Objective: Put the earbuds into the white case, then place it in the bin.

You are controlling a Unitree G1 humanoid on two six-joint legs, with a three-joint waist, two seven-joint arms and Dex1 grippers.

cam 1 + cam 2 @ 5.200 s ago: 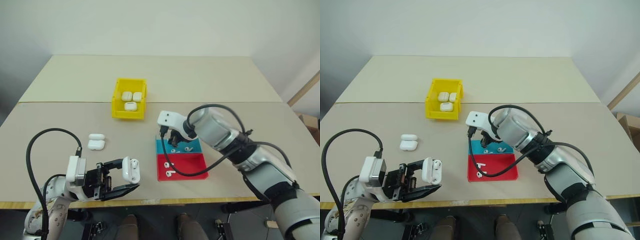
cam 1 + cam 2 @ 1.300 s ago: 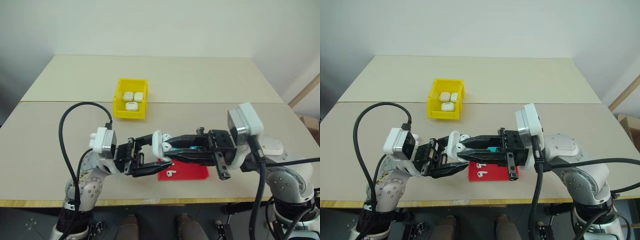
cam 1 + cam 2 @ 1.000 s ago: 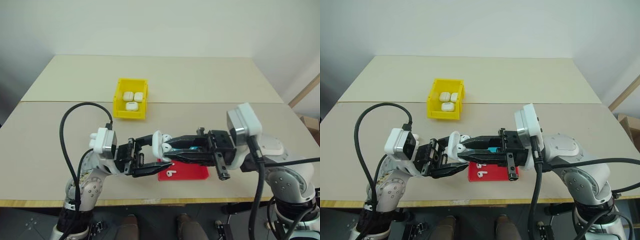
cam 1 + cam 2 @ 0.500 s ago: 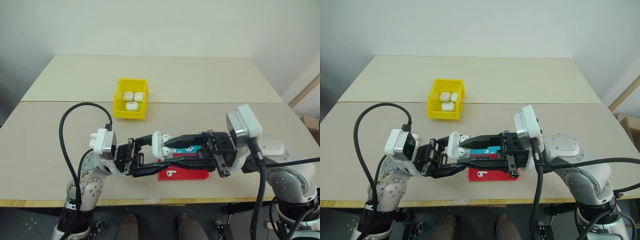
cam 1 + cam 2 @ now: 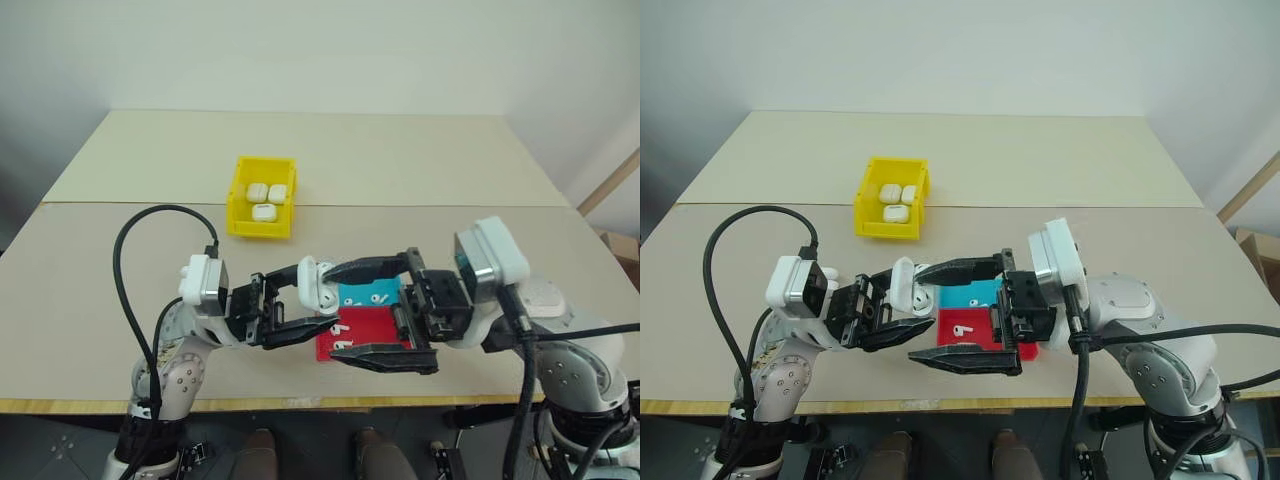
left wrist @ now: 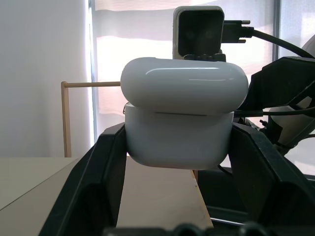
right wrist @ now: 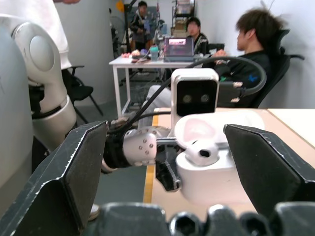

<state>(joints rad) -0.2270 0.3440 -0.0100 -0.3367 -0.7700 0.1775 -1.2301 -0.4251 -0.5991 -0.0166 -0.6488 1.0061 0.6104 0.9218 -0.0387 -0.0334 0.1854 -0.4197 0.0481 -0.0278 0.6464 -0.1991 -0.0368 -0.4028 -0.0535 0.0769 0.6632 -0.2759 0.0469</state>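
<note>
My left gripper (image 5: 317,297) is shut on the white case (image 5: 314,284), holding it above the table's front part. In the left wrist view the case (image 6: 182,123) sits between both black fingers with its lid ajar. The right wrist view shows the lid up and one earbud (image 7: 203,151) seated in the case. My right gripper (image 5: 335,312) faces the case from the right, open, one finger above it and one below. Loose earbuds lie in the red tray (image 5: 385,325) and the blue tray (image 5: 352,296). The yellow bin (image 5: 233,200) stands farther back on the left.
The bin holds three white cases (image 5: 263,197). The two shallow trays lie side by side under my right gripper. A seam (image 5: 450,206) crosses the tabletop beneath the bin. People sit at a desk (image 7: 147,61) in the room beyond.
My right gripper has opened wide, its fingers spreading above and below the case, and an earbud now sits in the case. My left gripper keeps holding the case in place.
</note>
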